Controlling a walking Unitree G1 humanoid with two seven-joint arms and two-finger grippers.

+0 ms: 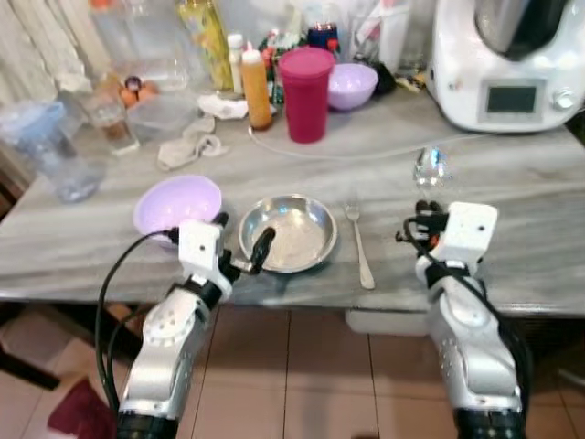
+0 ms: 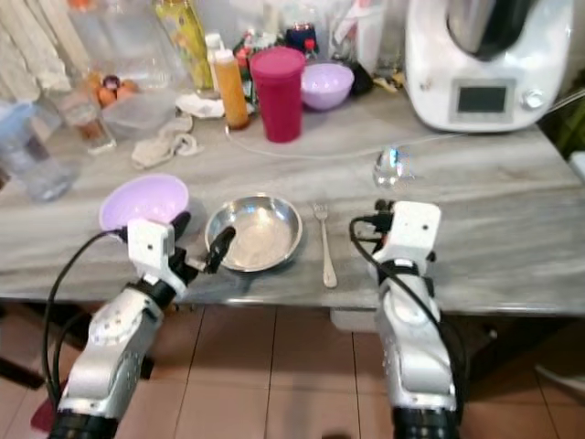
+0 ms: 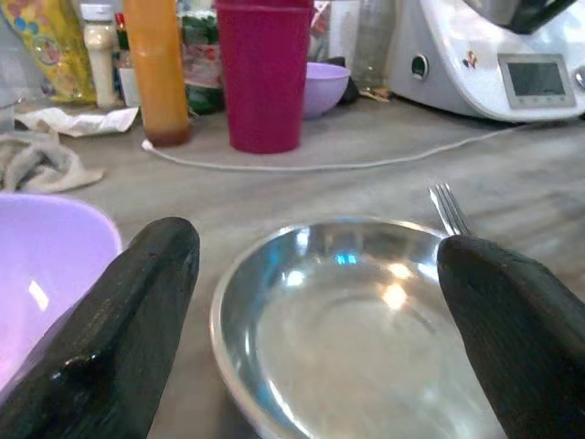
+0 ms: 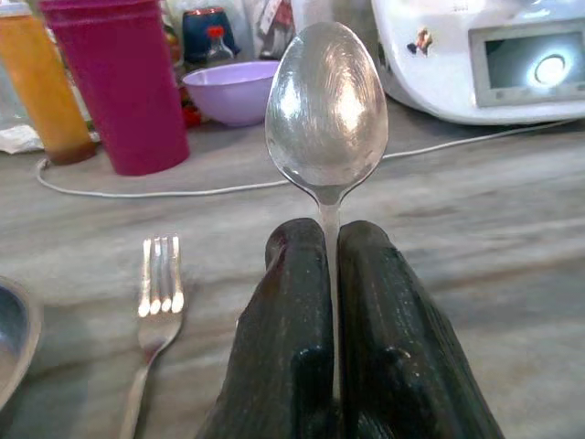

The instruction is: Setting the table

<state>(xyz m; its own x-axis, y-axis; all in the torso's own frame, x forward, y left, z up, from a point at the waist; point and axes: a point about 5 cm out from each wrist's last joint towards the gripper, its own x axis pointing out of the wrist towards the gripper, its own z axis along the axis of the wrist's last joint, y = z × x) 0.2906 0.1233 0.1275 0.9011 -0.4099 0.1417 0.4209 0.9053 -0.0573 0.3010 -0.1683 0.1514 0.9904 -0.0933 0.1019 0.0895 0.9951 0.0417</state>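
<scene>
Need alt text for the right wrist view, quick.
The right pincer, shut, holds a shiny metal spoon level, bowl forward, over the grey marbled table. A metal fork lies on the table beside it; a magenta plastic cup stands behind.

no readable text, labels (too blurred)

Table: a long grey top (image 1: 512,197) with a marble-like grain, its front edge towards the camera.
Floor: light terracotta tiles (image 1: 302,384) with dark joints.
Curtain: pale fabric (image 1: 41,37) at the far left.
Light: soft and even, with small bright reflections.
</scene>
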